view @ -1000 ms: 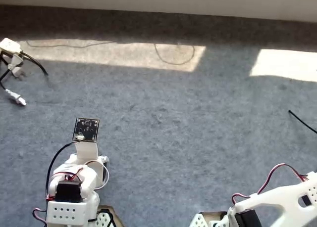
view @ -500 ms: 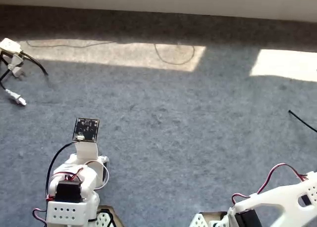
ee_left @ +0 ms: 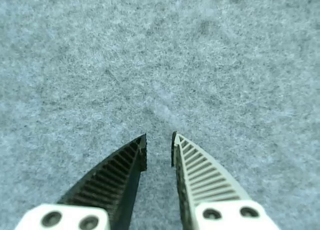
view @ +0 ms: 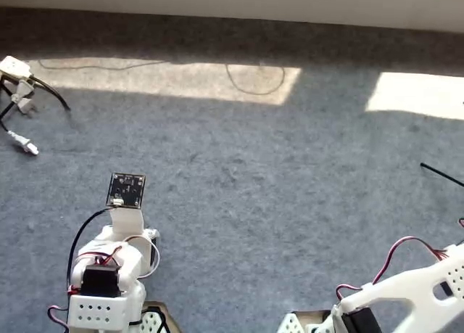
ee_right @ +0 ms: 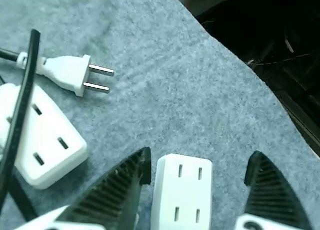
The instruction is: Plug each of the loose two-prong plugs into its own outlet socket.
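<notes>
White plug (ee_right: 67, 73) lying crosswise to fingers (ee_right: 117, 190), prongs toward gap line, out past one fingertip. Right gripper (ee_right: 200, 157) wide open, outlet block (ee_right: 181, 195) sitting between, ungripped. Left gripper (ee_left: 159, 136) open just a crack, empty.

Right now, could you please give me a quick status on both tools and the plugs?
Left tool barely open, empty, over bare carpet. Right tool open wide over an outlet. Plug loose on carpet. Black cable lies across second outlet.

The left gripper (ee_left: 158, 150) is seen above the grey, felt-covered counter (ee_left: 160, 49). Its jaws, one black and one white, are parted by a narrow gap.
</notes>
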Available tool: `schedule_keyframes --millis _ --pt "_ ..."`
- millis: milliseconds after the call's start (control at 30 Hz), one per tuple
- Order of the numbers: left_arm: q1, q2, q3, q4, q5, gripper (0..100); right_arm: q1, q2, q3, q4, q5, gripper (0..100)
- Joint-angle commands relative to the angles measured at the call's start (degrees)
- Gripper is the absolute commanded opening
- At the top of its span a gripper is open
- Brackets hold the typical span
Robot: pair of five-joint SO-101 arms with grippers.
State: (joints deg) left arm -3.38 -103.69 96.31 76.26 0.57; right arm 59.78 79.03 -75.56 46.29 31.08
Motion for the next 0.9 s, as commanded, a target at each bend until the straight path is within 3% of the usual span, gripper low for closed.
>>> schedule_keyframes --millis 0,533,767,867 --pt "0.7 -0.3 0.8 0.3 -0.3 10 2.8 0.9 5.6 -0.3 -1.5 30.7" --pt "0.7 -0.3 0.8 0.3 -0.3 10 8.5 0.9 22.3 -0.2 -1.2 30.5" --pt "0.7 -0.3 0.8 0.3 -0.3 10 8.7 0.2 21.5 2.9 -1.4 13.2" --pt "0.7 -0.3 0.8 0.3 -0.3 10 8.4 0.3 16.6 6.7 -1.6 10.6"
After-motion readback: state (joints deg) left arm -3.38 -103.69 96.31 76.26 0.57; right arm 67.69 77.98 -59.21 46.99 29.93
